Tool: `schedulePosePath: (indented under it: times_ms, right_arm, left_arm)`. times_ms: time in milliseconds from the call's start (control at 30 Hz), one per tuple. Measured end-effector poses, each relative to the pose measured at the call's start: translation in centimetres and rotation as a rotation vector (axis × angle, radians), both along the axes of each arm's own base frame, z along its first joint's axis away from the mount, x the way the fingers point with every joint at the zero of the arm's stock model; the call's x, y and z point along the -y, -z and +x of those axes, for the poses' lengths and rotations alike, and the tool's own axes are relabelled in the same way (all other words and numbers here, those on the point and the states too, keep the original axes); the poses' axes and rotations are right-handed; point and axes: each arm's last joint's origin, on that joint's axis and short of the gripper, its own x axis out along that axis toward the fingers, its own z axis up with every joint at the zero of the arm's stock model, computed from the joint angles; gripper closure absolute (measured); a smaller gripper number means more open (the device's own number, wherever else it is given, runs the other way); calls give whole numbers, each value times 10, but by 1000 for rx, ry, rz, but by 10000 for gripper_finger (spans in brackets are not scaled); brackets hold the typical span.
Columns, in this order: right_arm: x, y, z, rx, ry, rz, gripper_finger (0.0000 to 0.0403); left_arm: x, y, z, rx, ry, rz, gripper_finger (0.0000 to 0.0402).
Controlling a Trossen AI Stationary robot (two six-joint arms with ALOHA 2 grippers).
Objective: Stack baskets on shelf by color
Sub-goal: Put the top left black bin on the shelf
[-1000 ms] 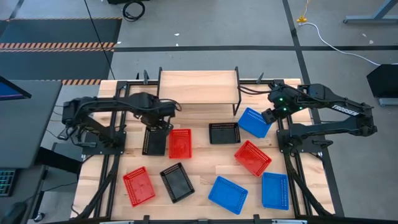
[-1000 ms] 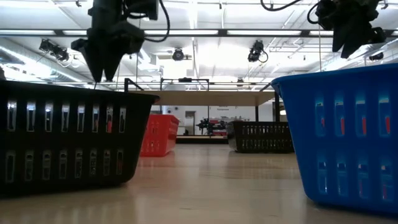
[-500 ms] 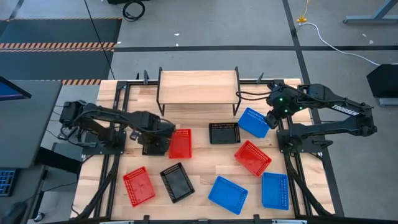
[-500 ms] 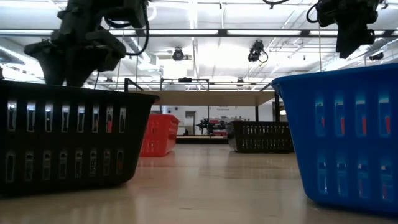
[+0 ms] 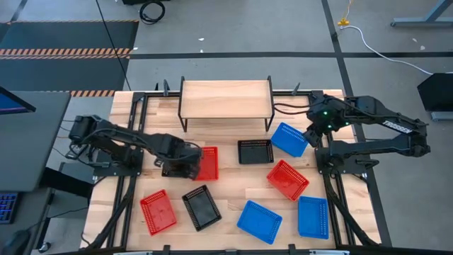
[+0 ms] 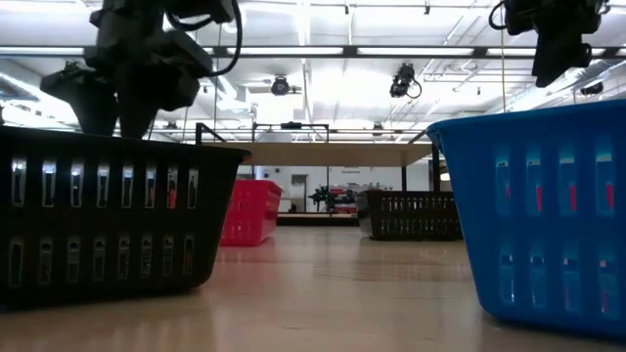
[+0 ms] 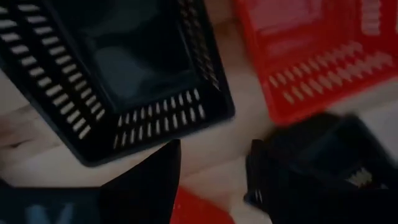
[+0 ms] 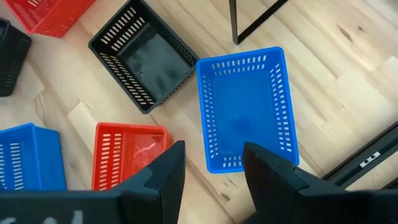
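Observation:
Nine baskets lie on their bases on the tabletop. My left gripper (image 5: 185, 166) (image 7: 214, 171) is open and low over the near end of a black basket (image 7: 124, 68), beside a red basket (image 5: 206, 163) (image 7: 317, 56); its fingers touch nothing. My right gripper (image 5: 311, 132) (image 8: 212, 165) is open and hangs high above a blue basket (image 5: 289, 139) (image 8: 245, 109) near the shelf's right legs. The shelf (image 5: 226, 98) stands at the far edge, its wooden top bare. In the low view a near black basket (image 6: 108, 220) hides the left fingertips.
Another black basket (image 5: 255, 151) lies at mid-table and a red one (image 5: 287, 178) right of it. Along the near edge lie a red basket (image 5: 157, 211), a black one (image 5: 202, 207) and two blue ones (image 5: 259, 221) (image 5: 313, 216). Bare wood shows in front of the shelf.
My left gripper has moved toward the table's near edge and come down, from beside the shelf's left legs to low over the near end of the black basket. It stays open. No basket has moved.

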Motion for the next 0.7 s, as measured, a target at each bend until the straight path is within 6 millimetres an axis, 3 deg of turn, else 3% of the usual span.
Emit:
schedulePosePath:
  times_ms: [200, 700]
  right_arm:
    - [0, -1, -3, 5, 10, -20, 237]
    - [-1, 0, -5, -7, 9, -14, 237]
  left_arm:
    - [-9, 8, 7, -9, -80, 29, 201]
    - [-29, 51, 30, -106, -36, 110, 208]
